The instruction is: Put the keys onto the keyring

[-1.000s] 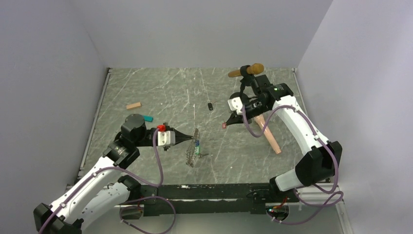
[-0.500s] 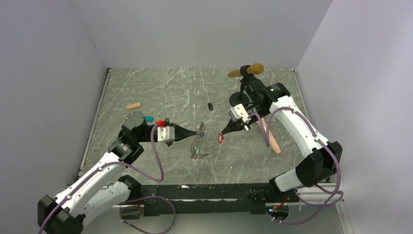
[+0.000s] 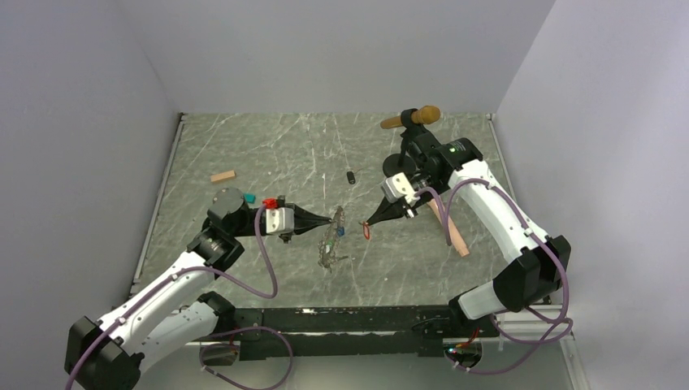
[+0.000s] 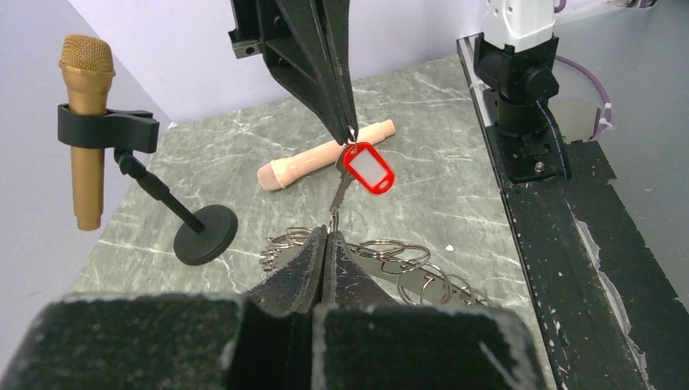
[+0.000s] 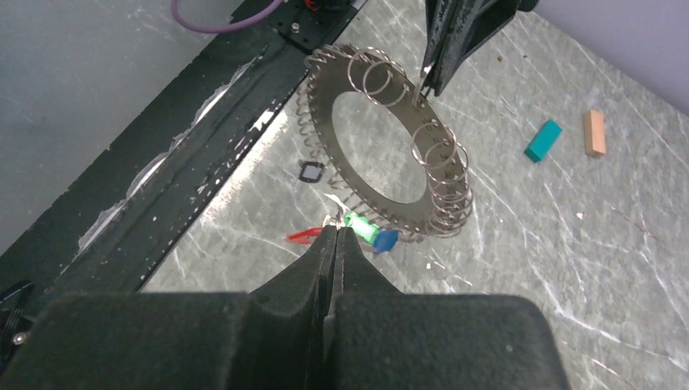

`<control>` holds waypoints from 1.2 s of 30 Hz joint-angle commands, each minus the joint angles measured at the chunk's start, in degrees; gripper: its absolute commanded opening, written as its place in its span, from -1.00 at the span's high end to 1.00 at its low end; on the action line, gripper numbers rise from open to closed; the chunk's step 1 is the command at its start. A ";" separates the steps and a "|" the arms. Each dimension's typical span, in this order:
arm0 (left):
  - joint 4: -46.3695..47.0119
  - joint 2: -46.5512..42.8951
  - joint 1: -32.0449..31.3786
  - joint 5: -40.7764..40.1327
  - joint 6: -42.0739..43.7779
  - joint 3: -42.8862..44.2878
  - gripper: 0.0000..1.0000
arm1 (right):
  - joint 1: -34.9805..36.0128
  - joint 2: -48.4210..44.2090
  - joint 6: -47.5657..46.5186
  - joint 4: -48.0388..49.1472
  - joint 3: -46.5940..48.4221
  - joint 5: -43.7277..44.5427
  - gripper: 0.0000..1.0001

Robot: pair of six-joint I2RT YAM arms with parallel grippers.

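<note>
Grey marbled table [image 3: 276, 146] in view, with a tan block [image 3: 223, 175] and a teal block [image 3: 249, 197] lying near each other on the left. A small black item [image 3: 351, 177] sits mid-table. Over on the right there's the round black microphone-stand base [image 4: 205, 235], with a pink cylinder [image 3: 459, 244] lying flat near it.

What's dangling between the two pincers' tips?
A red-tagged key, pinched by the right gripper, pointing toward the left gripper that holds the keyring; the left wrist view shows it.
</note>
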 commanded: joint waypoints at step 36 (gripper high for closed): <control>12.48 3.09 -0.30 -13.84 -18.04 -0.90 1.00 | 3.49 5.13 49.76 23.96 10.60 1.66 1.00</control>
